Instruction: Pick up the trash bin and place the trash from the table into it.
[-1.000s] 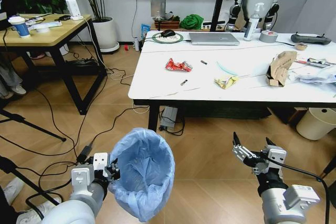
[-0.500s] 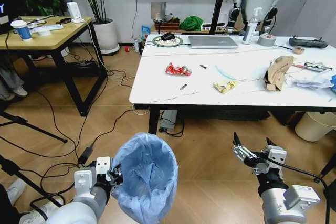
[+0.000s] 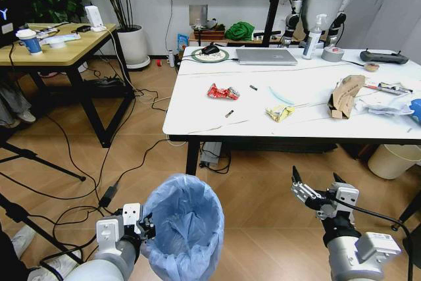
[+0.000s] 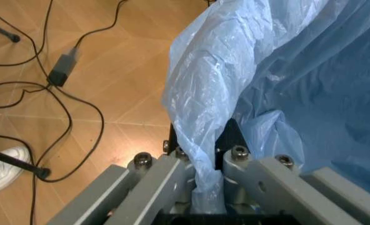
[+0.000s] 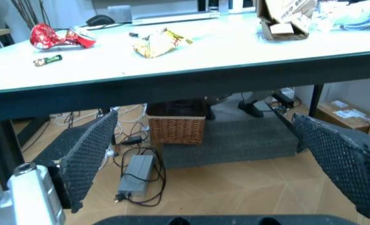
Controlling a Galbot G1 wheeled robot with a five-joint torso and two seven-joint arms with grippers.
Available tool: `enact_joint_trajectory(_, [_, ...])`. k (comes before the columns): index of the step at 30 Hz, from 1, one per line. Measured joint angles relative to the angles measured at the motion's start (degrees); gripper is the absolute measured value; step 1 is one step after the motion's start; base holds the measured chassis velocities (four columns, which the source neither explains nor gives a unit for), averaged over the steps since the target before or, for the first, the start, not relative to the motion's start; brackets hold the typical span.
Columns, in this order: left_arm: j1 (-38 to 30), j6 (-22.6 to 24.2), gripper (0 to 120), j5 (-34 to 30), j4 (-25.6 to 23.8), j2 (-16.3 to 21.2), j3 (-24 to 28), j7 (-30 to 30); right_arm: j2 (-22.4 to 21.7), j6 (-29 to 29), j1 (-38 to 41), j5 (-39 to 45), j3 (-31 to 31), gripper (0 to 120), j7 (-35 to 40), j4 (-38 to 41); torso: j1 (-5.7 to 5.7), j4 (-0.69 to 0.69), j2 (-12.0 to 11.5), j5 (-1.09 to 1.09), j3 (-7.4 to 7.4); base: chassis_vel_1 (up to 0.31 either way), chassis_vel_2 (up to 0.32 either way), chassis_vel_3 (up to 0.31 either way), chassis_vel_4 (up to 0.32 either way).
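The trash bin [image 3: 181, 228], lined with a crinkly light-blue bag, hangs above the floor at my lower left. My left gripper [image 3: 141, 228] is shut on its rim; the left wrist view shows the fingers [image 4: 238, 159] clamping the bag [image 4: 203, 117]. My right gripper [image 3: 318, 185] stands open and empty, below and in front of the table [image 3: 197, 113]. On the table lie a crushed red can [image 3: 222, 91], a yellow wrapper [image 3: 279, 112], torn brown cardboard [image 3: 345, 95] and white crumpled paper [image 3: 385, 102]. The right wrist view shows the crushed red can [image 5: 61, 36], yellow wrapper [image 5: 160, 42] and cardboard [image 5: 285, 16] beyond the open fingers [image 5: 91, 154].
A laptop [image 3: 266, 56], spray bottle [image 3: 308, 34] and tape roll [image 3: 333, 54] stand at the table's far side. A wooden desk [image 3: 52, 41] is at the left, with cables [image 3: 99, 169] on the floor. A cream bin [image 3: 393, 159] stands at the right. A wicker basket [image 5: 175, 124] sits under the table.
The whole head picture has shifted slightly, so the camera has moved. The bin and my left gripper sit lower in the view. The right gripper holds the same open pose.
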Motion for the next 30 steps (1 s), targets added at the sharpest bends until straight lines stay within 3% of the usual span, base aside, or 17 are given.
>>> enact_joint_trajectory(30, [-1.48,0.00,0,-0.61,0.00,0.05,-0.27,0.24,-0.04,-0.07,0.30,0.14,-0.06,100,0.04,0.00,3.04,0.00,7.51,0.00,4.46,0.000,0.000,0.000,0.000])
